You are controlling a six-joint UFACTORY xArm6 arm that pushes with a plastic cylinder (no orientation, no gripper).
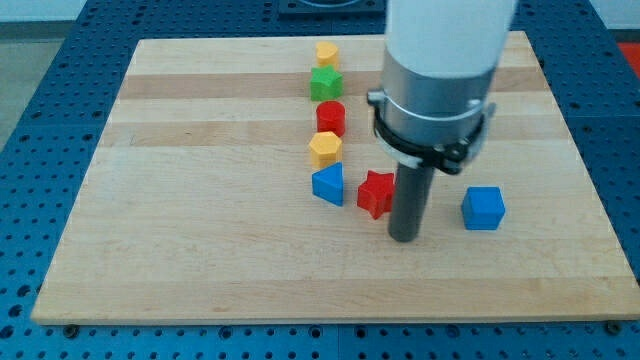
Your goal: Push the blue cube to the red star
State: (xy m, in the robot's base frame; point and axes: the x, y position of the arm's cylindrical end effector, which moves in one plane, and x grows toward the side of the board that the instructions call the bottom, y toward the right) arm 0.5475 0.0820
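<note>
The blue cube [483, 208] sits on the wooden board at the view's right. The red star [376, 192] lies near the board's middle, to the left of the cube. My tip [403, 237] rests on the board between them, close to the star's lower right edge and about a cube's width left of the blue cube. The arm's white and grey body hides the board above the rod.
A column of blocks runs up from the star's left: a blue wedge-like block [328, 184], a yellow block [324, 148], a red cylinder [331, 118], a green star [326, 84] and a yellow block [326, 53]. The wooden board [200, 200] lies on a blue perforated table.
</note>
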